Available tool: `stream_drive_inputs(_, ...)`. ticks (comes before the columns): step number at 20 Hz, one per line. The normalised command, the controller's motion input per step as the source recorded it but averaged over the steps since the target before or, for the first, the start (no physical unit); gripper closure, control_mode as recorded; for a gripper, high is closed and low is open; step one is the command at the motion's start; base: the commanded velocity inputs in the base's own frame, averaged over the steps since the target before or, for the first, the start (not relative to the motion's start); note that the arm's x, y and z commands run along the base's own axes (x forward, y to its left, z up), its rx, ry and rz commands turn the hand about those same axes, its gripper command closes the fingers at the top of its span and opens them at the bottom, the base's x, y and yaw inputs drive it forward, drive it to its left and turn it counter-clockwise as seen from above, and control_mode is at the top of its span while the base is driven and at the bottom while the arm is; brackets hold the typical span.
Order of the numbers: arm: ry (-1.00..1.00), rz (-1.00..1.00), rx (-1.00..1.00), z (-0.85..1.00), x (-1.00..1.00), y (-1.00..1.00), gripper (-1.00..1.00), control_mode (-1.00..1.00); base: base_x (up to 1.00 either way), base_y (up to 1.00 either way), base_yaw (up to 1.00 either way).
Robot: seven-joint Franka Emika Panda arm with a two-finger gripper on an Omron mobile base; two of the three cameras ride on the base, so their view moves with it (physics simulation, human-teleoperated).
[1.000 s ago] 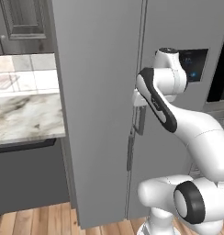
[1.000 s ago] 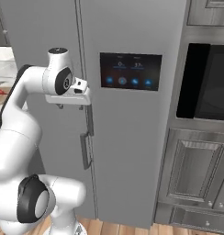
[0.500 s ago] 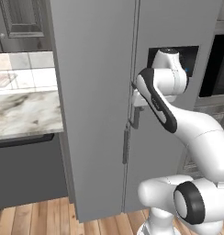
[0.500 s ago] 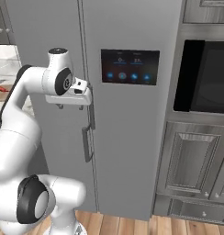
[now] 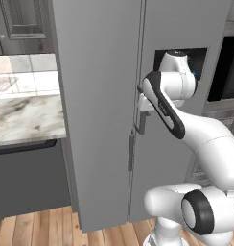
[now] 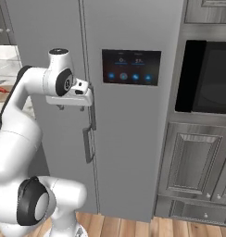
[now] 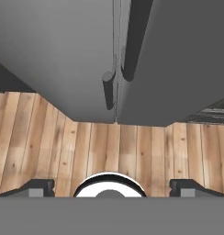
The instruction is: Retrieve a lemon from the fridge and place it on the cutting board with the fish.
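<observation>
A: None of the task is done yet, by my reading. Both doors of the fridge [image 6: 128,28] are closed, centre of the right base frame.

B: And nearest the camera?

A: Pincer [image 7: 112,187] first. Fingertips [image 7: 38,187] sit far apart at the bottom corners of the hand frame, nothing between them. Released, empty.

B: Where is it against the door?

A: In the left base frame the hand sits mid-frame, level with the top of the handles. The hand frame looks down along the doors: left handle [image 7: 107,89] and right handle [image 7: 132,50] run either side of the centre seam, wood floor [image 7: 132,151] below. Touching or just beside, I cannot tell.

B: The lemon?

A: Presumably inside the fridge, behind the shut doors.

B: Board and fish?

A: Marble table [image 5: 23,117] at the left edge of the left base frame. At the far left edge of the right base frame, a brown patch with a red streak [image 6: 0,89], possibly the board and fish; too small to be sure.

B: So what is left?

A: All of it: grasp a handle, open, find the lemon, carry it over, set it down.
</observation>
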Motion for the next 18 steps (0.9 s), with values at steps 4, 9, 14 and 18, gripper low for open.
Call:
stream_drive_inputs(4,0.00,0.00,0.00,0.00,0.00,0.00,-1.00,-1.00,0.00,0.00,0.00)
stream_drive_inputs(9,-0.16,0.00,0.00,-0.17,0.00,0.00,-1.00,-1.00,0.00,0.00,0.00)
stream_drive_inputs(14,-0.35,0.00,0.04,-0.24,0.00,-0.12,-1.00,-1.00,0.00,0.00,0.00)
stream_drive_inputs(18,-0.09,0.05,0.05,-0.07,0.33,-0.18,-1.00,-1.00,0.00,0.00,0.00)
